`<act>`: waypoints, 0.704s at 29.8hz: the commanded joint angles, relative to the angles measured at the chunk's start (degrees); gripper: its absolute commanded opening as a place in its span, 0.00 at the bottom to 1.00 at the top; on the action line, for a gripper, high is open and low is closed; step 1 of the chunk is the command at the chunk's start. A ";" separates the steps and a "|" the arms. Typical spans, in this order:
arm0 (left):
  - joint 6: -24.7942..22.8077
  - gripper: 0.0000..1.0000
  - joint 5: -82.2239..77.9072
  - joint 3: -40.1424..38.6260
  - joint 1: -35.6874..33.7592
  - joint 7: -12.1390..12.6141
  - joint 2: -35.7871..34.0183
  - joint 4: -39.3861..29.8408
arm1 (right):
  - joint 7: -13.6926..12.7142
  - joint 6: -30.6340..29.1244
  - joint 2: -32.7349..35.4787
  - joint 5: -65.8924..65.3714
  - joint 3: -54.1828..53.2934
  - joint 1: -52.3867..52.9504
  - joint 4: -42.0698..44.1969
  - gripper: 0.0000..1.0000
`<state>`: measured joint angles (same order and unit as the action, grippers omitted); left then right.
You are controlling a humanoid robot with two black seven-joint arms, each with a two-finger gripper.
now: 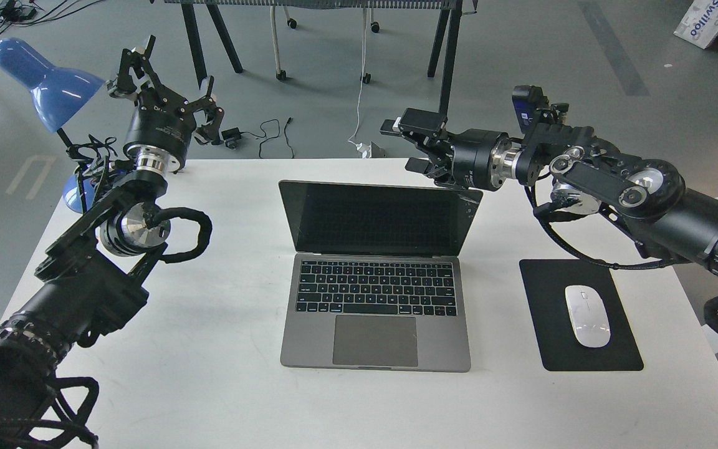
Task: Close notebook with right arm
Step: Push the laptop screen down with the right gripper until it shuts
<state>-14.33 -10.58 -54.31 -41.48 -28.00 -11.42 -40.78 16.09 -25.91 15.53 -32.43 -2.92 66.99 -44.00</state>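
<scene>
Standing open at the middle of the white table (222,374), the notebook (376,277) has a black mouse pad (614,349) with a white mouse (587,315) to its right and a blue lamp (47,84) far to its left. Right gripper (410,144) hovers just beyond the screen's upper right corner, fingers spread, holding nothing. Left gripper (172,84) hangs open by the lamp.
</scene>
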 commanded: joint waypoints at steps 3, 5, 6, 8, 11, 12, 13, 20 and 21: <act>0.00 1.00 0.03 0.00 0.00 0.00 0.00 0.00 | -0.01 -2.09 1.25 0.00 1.51 -0.02 -3.72 1.00; -0.08 1.00 -0.06 0.00 0.00 0.00 0.00 0.00 | -0.01 -2.09 1.34 0.00 2.83 -0.11 -4.86 1.00; 0.00 1.00 0.03 0.00 0.00 0.00 0.00 0.00 | -0.01 -2.09 1.43 0.00 3.44 -0.19 -5.39 1.00; 0.00 1.00 0.03 0.00 0.00 0.00 0.00 0.00 | -0.01 -2.09 1.43 0.00 4.50 -0.37 -6.62 1.00; 0.00 1.00 0.03 0.00 0.00 0.00 0.00 0.00 | -0.01 -2.09 1.43 -0.09 5.47 -0.90 -8.47 1.00; 0.00 1.00 0.03 0.00 0.00 0.00 0.00 0.00 | -0.01 -2.09 1.34 0.00 5.65 -1.07 -8.91 1.00; 0.00 1.00 0.03 0.00 0.00 0.00 0.00 0.00 | -0.01 -2.09 1.25 -0.09 5.82 -1.25 -9.17 1.00; 0.00 1.00 0.03 0.00 0.00 0.00 0.00 0.00 | -0.09 -2.09 0.46 -0.09 10.47 -2.30 -9.53 1.00; 0.00 1.00 0.03 0.00 0.00 0.00 0.00 0.00 | -0.09 -2.09 0.29 -0.09 11.44 -2.65 -9.70 1.00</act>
<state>-14.33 -10.54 -54.32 -41.48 -28.00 -11.43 -40.78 16.01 -28.00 16.26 -32.52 6.10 65.00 -53.50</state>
